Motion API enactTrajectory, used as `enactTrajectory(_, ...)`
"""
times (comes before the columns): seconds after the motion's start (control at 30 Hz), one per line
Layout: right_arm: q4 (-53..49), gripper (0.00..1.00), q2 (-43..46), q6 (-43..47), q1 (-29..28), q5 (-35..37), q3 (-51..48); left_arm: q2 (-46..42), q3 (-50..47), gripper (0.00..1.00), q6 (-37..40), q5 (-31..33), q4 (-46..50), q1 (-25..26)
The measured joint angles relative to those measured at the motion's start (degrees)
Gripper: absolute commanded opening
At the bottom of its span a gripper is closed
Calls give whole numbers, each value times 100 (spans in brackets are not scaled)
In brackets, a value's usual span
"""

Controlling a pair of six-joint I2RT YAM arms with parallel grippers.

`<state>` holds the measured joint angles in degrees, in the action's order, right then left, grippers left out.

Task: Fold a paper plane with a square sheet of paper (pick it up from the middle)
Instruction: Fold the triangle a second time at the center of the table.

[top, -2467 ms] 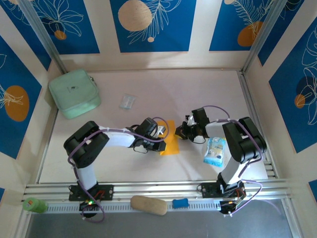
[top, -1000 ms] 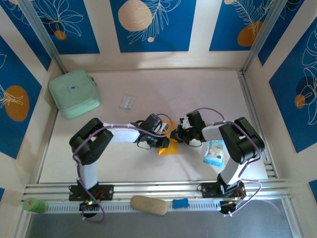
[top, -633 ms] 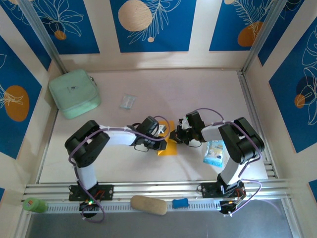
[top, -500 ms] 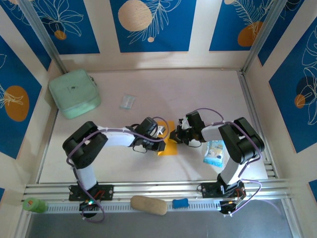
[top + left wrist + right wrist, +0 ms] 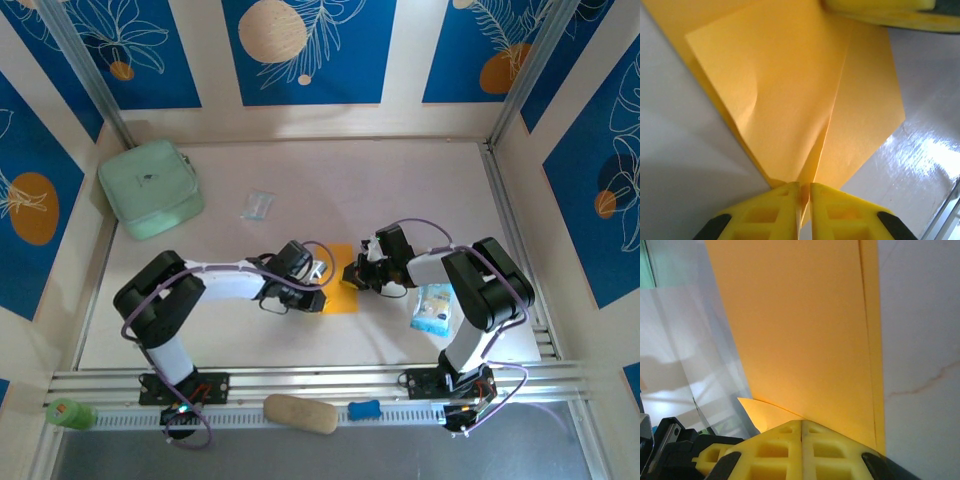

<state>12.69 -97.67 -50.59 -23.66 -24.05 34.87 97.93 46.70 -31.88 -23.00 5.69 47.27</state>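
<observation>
The square sheet of paper (image 5: 342,290) lies mid-table, orange-yellow and partly folded, between both grippers. In the left wrist view the paper (image 5: 790,90) shows a folded flap with a crease running down to my left gripper (image 5: 805,189), whose yellow fingers are slightly apart at the paper's near edge. From above, the left gripper (image 5: 318,283) is at the paper's left side and the right gripper (image 5: 357,275) at its right edge. In the right wrist view the right gripper (image 5: 802,424) is shut, fingertips together, resting on the paper (image 5: 805,325). Nothing shows between them.
A mint-green pouch (image 5: 150,188) sits at the back left, a clear plastic wrapper (image 5: 257,205) behind the arms, and a blue-and-white packet (image 5: 435,305) beside the right arm. A tan oval lump (image 5: 300,413) and a small blue piece (image 5: 365,409) lie on the front rail.
My left gripper has drawn back to the left and slightly nearer, now slightly open at the paper, and more of the sheet now shows. The right gripper has stayed in place.
</observation>
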Motion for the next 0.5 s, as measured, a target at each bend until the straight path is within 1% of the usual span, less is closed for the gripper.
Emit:
enactTrajectory(0.3, -2, 0, 7, 0, 4, 2, -2, -302, -136, 13, 31, 48, 323, 2)
enactTrajectory(0.5, -2, 0, 7, 0, 4, 2, -2, -560, -22, 14, -170, 76, 214, 2)
